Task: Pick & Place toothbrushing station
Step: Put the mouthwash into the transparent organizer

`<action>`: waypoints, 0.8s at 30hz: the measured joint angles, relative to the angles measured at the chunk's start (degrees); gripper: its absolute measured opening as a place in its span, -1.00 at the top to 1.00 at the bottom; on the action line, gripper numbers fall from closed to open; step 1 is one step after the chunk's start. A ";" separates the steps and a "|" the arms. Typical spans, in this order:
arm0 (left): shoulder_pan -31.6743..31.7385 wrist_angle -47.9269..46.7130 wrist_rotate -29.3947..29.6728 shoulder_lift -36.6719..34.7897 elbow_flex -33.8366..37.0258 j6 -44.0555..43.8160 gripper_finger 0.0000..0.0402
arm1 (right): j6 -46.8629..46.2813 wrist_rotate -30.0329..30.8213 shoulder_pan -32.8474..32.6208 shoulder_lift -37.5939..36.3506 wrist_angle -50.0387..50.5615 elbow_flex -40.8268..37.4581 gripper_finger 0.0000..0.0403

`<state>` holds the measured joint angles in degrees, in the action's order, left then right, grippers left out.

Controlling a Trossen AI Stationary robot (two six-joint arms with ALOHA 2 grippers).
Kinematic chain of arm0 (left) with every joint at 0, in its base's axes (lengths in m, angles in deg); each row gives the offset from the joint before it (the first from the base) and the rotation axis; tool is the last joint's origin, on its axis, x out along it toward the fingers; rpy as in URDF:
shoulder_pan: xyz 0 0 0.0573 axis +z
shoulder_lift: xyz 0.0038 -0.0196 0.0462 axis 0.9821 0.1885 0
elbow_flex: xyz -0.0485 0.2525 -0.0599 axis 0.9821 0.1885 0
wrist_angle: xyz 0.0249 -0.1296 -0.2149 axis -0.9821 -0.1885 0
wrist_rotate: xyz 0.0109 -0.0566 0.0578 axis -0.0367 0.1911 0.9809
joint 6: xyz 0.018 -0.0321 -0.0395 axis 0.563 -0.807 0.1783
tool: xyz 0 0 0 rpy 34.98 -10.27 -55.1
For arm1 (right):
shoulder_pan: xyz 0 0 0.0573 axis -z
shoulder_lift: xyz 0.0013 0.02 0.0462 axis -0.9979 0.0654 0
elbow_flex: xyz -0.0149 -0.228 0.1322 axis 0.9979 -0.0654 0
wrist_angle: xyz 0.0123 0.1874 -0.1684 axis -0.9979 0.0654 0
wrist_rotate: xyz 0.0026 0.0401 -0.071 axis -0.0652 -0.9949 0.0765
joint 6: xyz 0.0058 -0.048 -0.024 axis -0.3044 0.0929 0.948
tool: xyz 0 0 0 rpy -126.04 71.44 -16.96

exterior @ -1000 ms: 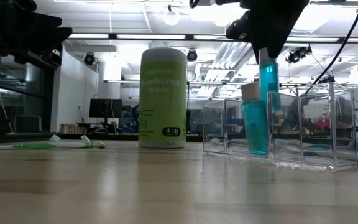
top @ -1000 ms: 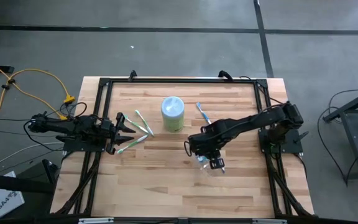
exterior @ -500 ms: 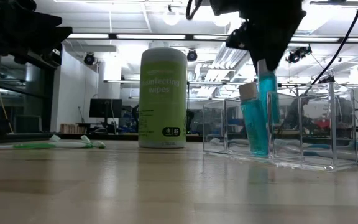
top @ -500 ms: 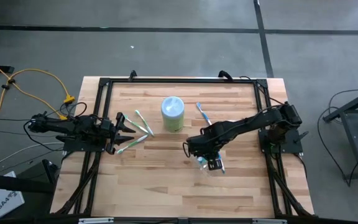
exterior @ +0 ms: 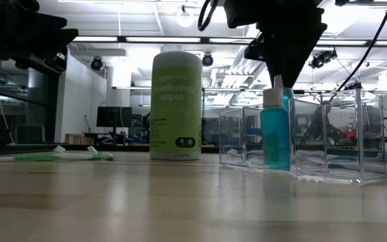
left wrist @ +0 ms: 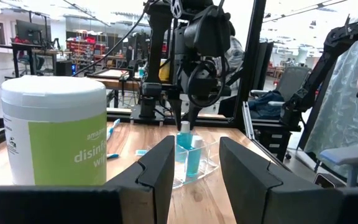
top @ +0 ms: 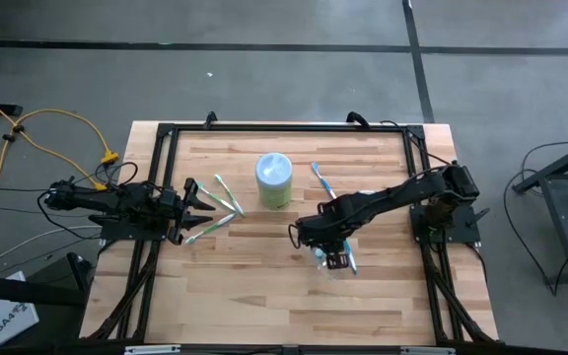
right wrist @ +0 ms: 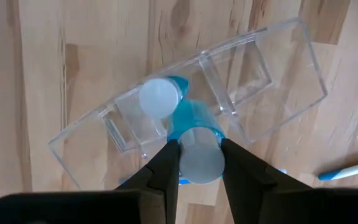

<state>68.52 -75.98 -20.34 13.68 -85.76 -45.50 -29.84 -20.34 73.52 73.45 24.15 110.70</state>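
A clear plastic container [right wrist: 260, 81] with several compartments lies on the wooden table, right of the middle [top: 335, 264]. A blue bottle with a white cap [right wrist: 159, 98] stands upright in one compartment. My right gripper [right wrist: 199, 167] hangs over the container, pointing down, shut on a second blue bottle [exterior: 287, 97]. Green-white toothbrushes [top: 227, 197] lie flat near my left gripper [top: 200, 209], which stands open at the table's left with nothing between its fingers [left wrist: 194, 180]. A blue-white toothbrush [top: 320, 179] lies right of the wipes canister. My right gripper pinches the second bottle's white cap end [right wrist: 191, 163] between its two fingers, coming from above and pointing down. The bottle hangs upright, its blue body down inside the container next to the standing bottle. Whether its base rests on the container's floor, I cannot tell.
A tall green and white wipes canister [top: 274, 180] stands upright at the table's middle, between the two arms. A black frame [top: 284, 126] runs around the tabletop. Bare wood lies toward the near edge [top: 264, 296].
My right gripper has gone down with the blue bottle still between its fingers. The bottle, which hung with most of its body above the container's wall, now sits low inside it next to the standing bottle, still upright.
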 joint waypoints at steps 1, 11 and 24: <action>-0.01 0.00 0.00 0.00 0.00 0.00 0.38 | 0.00 0.00 0.00 0.00 -0.18 0.00 0.56; -0.02 -0.04 0.00 0.00 0.00 0.00 0.38 | -2.96 -0.97 0.00 -0.02 -0.85 -1.81 0.56; 0.00 -0.04 0.00 0.00 0.00 0.00 0.38 | -3.06 -2.20 0.00 -0.02 -2.72 -3.65 0.51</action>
<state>68.53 -76.03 -20.34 13.68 -85.76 -45.50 -32.90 -22.54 73.52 73.43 21.42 107.05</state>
